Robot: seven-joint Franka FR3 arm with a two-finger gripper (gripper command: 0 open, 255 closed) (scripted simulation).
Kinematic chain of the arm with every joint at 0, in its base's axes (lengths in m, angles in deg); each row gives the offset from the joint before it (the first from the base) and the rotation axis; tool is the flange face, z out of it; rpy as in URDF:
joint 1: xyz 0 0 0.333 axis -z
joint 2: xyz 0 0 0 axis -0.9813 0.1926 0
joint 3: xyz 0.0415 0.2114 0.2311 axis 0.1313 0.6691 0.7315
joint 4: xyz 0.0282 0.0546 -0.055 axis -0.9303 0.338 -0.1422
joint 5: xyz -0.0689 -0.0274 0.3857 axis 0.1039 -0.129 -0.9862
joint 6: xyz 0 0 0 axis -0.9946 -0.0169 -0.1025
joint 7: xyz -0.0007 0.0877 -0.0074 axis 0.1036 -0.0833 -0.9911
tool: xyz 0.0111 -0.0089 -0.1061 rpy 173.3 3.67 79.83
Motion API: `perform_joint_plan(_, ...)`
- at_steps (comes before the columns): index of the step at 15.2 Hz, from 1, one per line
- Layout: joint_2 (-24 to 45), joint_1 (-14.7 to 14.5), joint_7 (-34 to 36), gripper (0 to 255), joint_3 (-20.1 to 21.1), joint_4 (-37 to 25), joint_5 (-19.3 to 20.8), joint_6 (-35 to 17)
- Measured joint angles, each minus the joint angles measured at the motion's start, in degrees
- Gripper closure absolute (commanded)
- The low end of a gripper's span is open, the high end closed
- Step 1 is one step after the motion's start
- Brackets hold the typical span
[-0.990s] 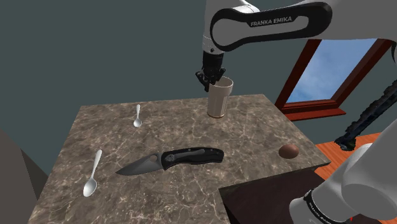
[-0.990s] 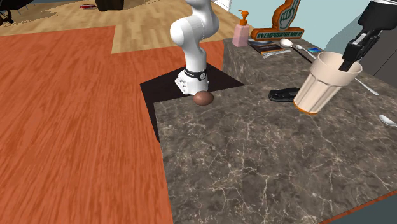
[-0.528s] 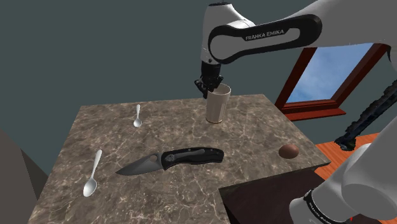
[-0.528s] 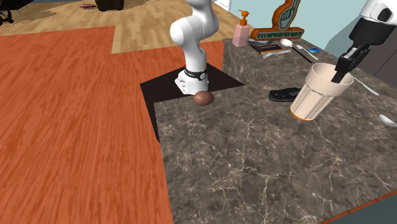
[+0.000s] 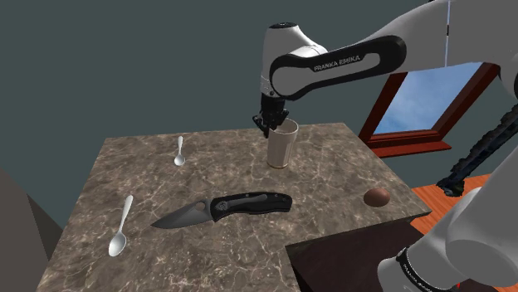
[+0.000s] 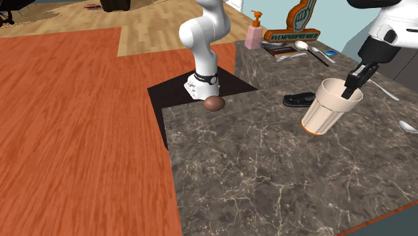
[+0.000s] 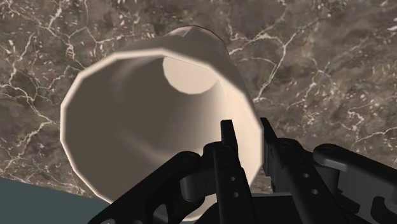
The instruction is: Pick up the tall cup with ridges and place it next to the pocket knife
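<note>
The black gripper [image 7: 245, 130] is clamped on the rim of the tall cup [image 7: 127, 108], one finger inside the mouth and the other on the outer wall, with the wall pinched between them. The cup hangs below the fingers and leans a little. I cannot tell whether its base touches the table [image 5: 332, 224].

The cup is cream, widens toward the mouth, and has a faceted rim. From the second exterior view it shows an orange band at the foot.

The table's back edge runs just behind the gripper. On the stand's side of it lies open dark stone veined in white.

The pocket knife [image 5: 224, 209] lies flat out there, well apart from the gripper, with its black handle and grey blade unfolded. There is bare slab between the knife and the cup.

A small silver spoon [image 5: 179, 152] rests off to one side of the gripper, and a second spoon [image 5: 121, 228] lies beyond the knife's tip near the table's side edge. A brown egg-shaped thing [image 5: 377, 197] sits toward the opposite edge, near the stand [image 5: 349, 257].
</note>
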Motion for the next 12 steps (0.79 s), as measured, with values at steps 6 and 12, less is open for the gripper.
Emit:
perform_joint_plan(6,1.5,0.0,0.4,255,-0.1,2.2,0.5,-3.6)
perform_joint_plan(12,1.5,0.0,0.5,0,-0.1,2.5,0.6,-4.0)
